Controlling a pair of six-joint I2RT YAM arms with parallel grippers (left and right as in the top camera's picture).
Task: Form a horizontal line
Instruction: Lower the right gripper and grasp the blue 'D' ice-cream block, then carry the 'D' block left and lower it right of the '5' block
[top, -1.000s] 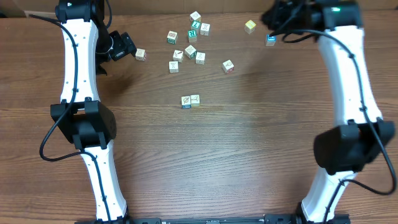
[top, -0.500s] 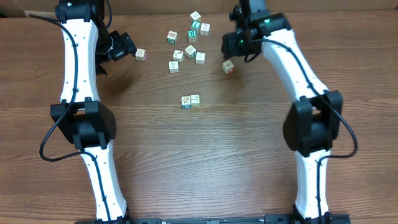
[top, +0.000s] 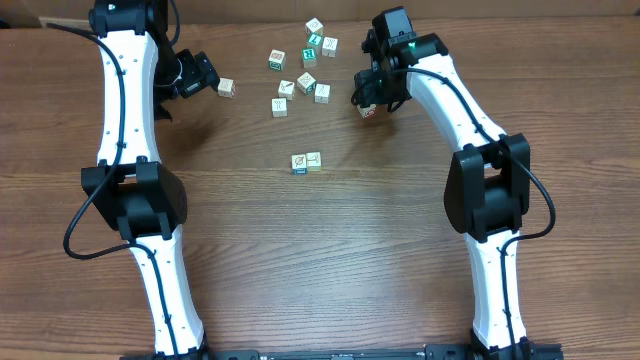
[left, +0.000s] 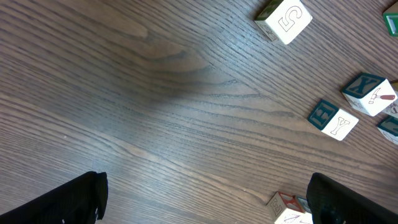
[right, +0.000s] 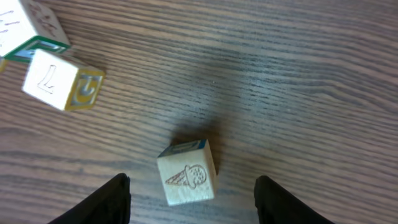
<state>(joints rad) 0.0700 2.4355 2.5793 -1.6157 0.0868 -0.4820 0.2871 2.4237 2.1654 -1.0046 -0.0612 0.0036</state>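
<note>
The fingers (right: 107, 202) of the right gripper (right: 191, 186) are spread open around a square wooden cube (right: 185, 179) at six o'clock; the left gripper (left: 205, 199) is opened wide.

Bright, even light from above falls on the worktop (top: 320, 250), and the overhead view is sharp with only faint shadows. In both wrist views the wood grain, crisp in the left and blurred in the right, is under a wide soft shadow, while the left gripper (left: 205, 202) and right gripper (right: 189, 183) are dark, blurred shapes at the bottom edge.
</note>
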